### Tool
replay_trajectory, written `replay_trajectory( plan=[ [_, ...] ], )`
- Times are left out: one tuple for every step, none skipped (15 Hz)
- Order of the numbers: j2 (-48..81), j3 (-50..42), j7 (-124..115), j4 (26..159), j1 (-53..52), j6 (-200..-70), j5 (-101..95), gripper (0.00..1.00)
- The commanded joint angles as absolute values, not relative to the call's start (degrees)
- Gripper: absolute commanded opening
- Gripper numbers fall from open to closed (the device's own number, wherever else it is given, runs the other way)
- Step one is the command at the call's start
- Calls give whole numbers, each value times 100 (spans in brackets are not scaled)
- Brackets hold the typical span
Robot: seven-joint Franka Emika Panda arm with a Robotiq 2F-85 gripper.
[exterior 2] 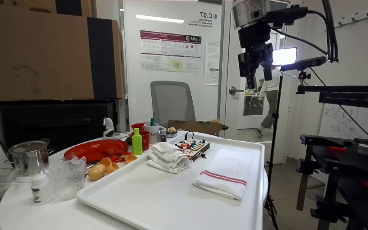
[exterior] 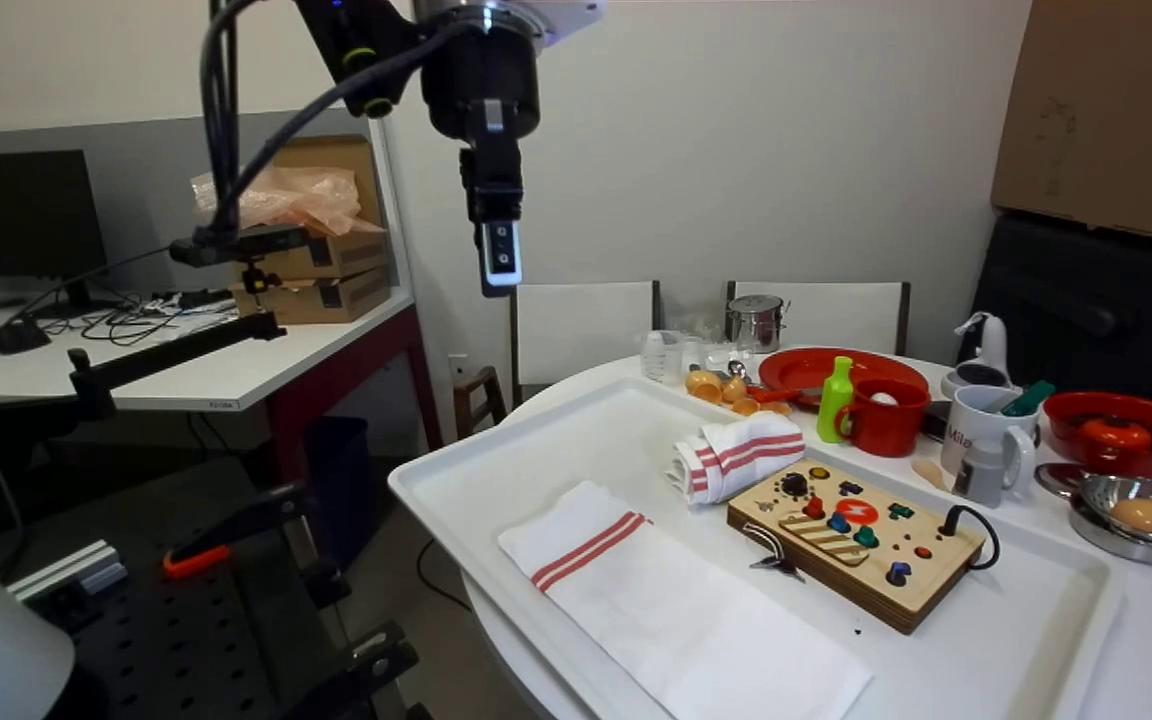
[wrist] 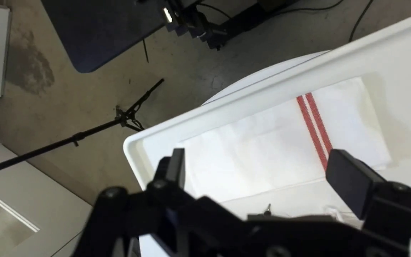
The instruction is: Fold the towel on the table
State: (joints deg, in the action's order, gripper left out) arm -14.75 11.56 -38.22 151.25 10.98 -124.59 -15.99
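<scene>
A white towel with two red stripes lies flat as a long strip, in layers, on the white tray (exterior: 536, 450). The towel shows in both exterior views (exterior: 681, 605) (exterior 2: 224, 174) and in the wrist view (wrist: 262, 150). A second white, red-striped towel sits as a folded bundle (exterior: 741, 455) beside the wooden board; it also shows in an exterior view (exterior 2: 169, 156). My gripper (exterior: 501, 270) hangs high above the tray, apart from both towels. In an exterior view (exterior 2: 259, 82) and in the wrist view (wrist: 258, 153) its fingers are wide apart with nothing between them.
A wooden board with knobs (exterior: 861, 535) stands on the tray beside the flat towel. Behind the tray are a green bottle (exterior: 836, 400), a red mug (exterior: 886, 425), a white mug (exterior: 976, 425), a red plate (exterior: 786, 368) and eggshells (exterior 2: 97, 172).
</scene>
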Motion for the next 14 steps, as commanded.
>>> replay_trajectory(
  plan=[
    [-1418, 858, -3867, 15108, 826, -12436, -1663, 100],
    [-1427, 845, -3865, 15114, 799, -12437, -1660, 100],
    [-1456, 854, -3863, 15124, 771, -12436, -1658, 100],
    [-1475, 862, -3862, 15125, 745, -12436, -1656, 100],
    [-1479, 865, -3862, 15125, 735, -12436, -1656, 100],
    [-1473, 846, -3726, 15162, 672, -12471, -1586, 100],
    [-1357, 844, -3779, 15160, 667, -12546, -1708, 100],
    [-1248, 785, -3679, 15140, 649, -12607, -1717, 100],
    [-1055, 728, -3629, 15064, 670, -12668, -1767, 100],
    [-896, 664, -3578, 14988, 699, -12705, -1818, 100],
    [-723, 583, -3536, 14904, 735, -12744, -1841, 100],
    [-543, 490, -3483, 14811, 750, -12804, -1852, 100],
    [-322, 377, -3416, 14693, 766, -12856, -1843, 100],
    [-138, 271, -3369, 14589, 771, -12926, -1843, 100]
  ],
)
